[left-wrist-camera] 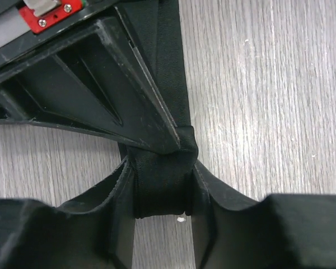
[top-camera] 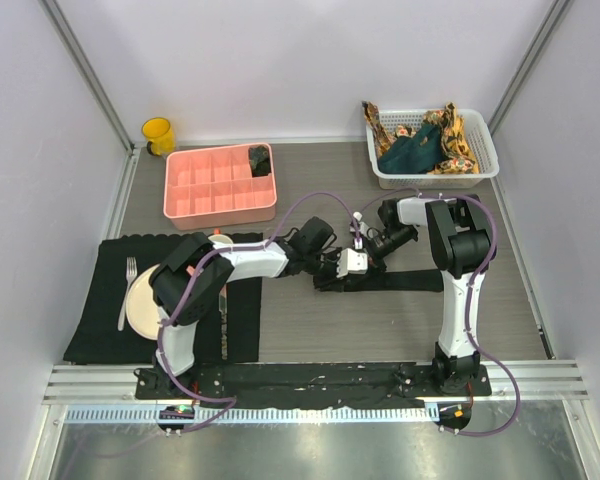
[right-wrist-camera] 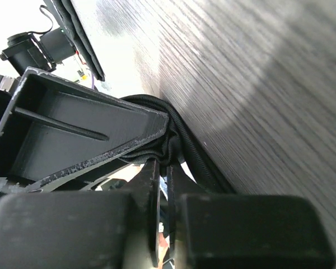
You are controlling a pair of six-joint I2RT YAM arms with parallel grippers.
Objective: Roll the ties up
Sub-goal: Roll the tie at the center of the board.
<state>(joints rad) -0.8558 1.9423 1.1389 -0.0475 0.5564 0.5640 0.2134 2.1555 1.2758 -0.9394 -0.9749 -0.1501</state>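
top external view: the black tie lies along the middle of the worktop, its left end gathered between the two arms. left gripper: jaws clamped on the rolled end of that tie, shown close in the left wrist view. right gripper: jaws together, pinching folded layers of the same tie. the teal tie and orange patterned ties sit in the white basket at the far right corner
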